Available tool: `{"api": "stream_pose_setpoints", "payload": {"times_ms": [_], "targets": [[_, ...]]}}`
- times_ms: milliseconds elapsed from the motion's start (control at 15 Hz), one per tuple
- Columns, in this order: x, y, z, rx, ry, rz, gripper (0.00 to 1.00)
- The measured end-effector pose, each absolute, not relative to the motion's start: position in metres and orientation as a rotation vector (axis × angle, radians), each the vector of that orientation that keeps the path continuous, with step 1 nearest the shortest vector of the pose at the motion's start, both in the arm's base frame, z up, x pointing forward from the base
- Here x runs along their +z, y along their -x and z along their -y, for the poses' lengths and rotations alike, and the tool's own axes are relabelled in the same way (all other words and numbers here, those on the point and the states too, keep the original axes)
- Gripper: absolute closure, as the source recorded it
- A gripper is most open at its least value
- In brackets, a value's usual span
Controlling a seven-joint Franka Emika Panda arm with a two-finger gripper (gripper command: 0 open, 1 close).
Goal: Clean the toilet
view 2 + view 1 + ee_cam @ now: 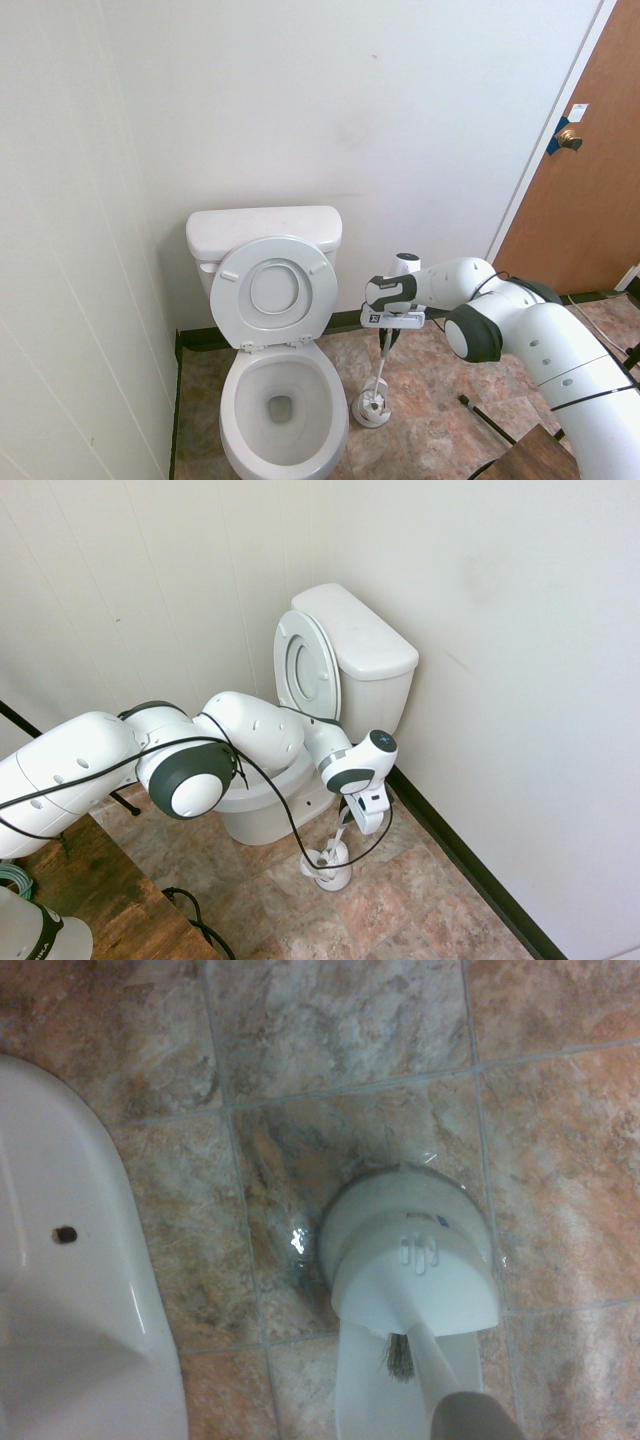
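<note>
- White ceramic dominates the corner: the toilet (270, 380) stands against the back wall with seat and lid tipped up against the tank, leaving the bowl open to be scrubbed.
- Mottled brown-and-grey floor tiles (420, 385) run from the toilet's foot out towards a wooden door (585, 180).
- The white arm (150, 760) reaches across the front of the bowl, its wrist turned steeply downward to the floor beside the toilet.
- The gripper (385, 335) is clamped fully shut on the upright handle of the toilet brush (378, 375), probably so the brush can be drawn straight up.
- The small white brush holder (330, 865) rests on the tiles just beside the bowl's base, with the bristled head seated inside, seemingly not yet lifted.
</note>
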State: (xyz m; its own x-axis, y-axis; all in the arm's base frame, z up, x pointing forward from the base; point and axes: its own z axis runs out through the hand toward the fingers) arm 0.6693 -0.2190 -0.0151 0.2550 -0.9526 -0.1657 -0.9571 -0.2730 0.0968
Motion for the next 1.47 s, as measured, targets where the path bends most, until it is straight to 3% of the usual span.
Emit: {"api": "stream_pose_setpoints", "payload": {"times_ms": [733,1467], "targets": [[0.004,-0.618,0.192,0.210,2.579,-1.793,1.00],[0.167,-0.553,0.198,0.130,2.505,-1.787,1.00]]}}
